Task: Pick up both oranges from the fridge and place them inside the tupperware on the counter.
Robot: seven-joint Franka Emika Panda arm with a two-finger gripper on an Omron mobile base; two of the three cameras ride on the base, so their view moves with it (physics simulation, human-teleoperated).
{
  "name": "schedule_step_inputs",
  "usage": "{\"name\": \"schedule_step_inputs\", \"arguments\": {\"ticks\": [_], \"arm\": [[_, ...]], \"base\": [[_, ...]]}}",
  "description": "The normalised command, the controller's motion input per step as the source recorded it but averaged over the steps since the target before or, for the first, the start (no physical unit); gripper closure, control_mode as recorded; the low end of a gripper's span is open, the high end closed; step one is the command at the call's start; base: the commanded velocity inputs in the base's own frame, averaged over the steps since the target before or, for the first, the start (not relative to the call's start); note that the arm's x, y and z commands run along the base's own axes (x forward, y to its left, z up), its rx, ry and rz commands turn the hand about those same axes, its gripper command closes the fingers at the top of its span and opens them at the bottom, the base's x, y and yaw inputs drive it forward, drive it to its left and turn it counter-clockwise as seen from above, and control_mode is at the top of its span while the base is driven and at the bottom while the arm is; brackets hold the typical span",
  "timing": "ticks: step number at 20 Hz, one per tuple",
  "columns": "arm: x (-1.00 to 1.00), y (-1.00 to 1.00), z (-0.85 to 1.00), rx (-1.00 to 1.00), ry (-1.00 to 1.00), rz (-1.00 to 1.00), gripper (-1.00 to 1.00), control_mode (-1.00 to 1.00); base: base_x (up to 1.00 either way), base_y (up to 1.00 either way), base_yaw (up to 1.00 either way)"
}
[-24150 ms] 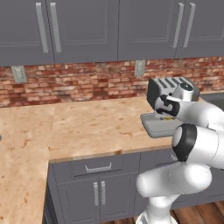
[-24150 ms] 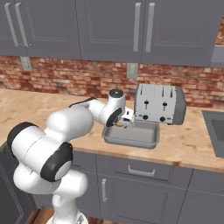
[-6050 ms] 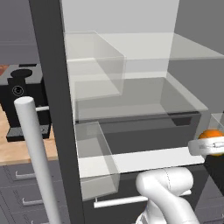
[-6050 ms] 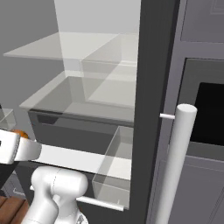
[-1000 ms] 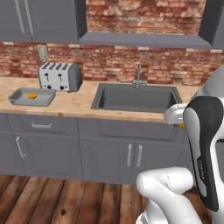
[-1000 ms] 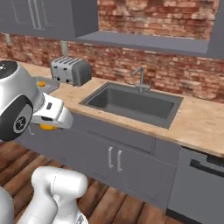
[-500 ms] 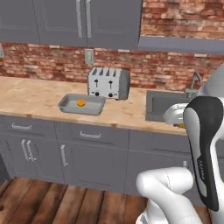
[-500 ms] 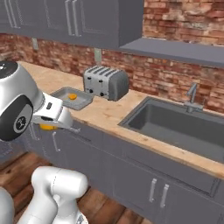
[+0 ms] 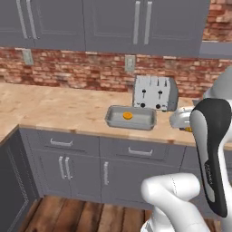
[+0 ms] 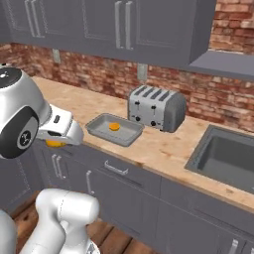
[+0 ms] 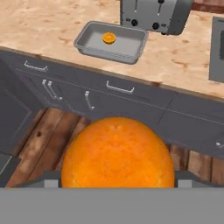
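Note:
The grey tupperware (image 9: 138,122) (image 10: 101,130) (image 11: 129,48) lies on the tan counter (image 9: 54,108) (image 10: 163,144) in front of the toaster. One orange (image 9: 128,116) (image 10: 114,126) (image 11: 109,38) rests inside it. My gripper (image 10: 58,140) is shut on the second orange (image 11: 116,153) (image 10: 54,144), which looms large in the hand view. I hold it out in front of the counter edge, above the wooden floor and short of the tupperware. A sliver of this orange (image 9: 187,129) shows under my hand in the left base view. The fridge is out of view.
A silver toaster (image 9: 155,93) (image 10: 156,108) stands just behind the tupperware against the brick wall. A sink (image 10: 228,158) is sunk into the counter to the right. Grey drawers and cabinet doors (image 11: 118,94) run below the counter, with upper cabinets (image 9: 113,22) overhead.
The whole picture has shifted: the base has driven left along the counter, bringing the tupperware and toaster further right in view. The orange stays in my gripper.

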Motion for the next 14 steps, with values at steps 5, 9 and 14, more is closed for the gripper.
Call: {"name": "schedule_step_inputs", "arguments": {"ticks": [5,9,14], "arm": [[0.00,0.00,0.00,0.00,0.00,0.00,1.00,1.00],[0.00,0.00,0.00,0.00,0.00,0.00,1.00,1.00],[0.00,0.00,0.00,0.00,0.00,0.00,1.00,1.00]], "base": [[0.51,0.45,-0.20],[0.35,0.01,-0.31],[0.29,0.00,-0.39]]}}
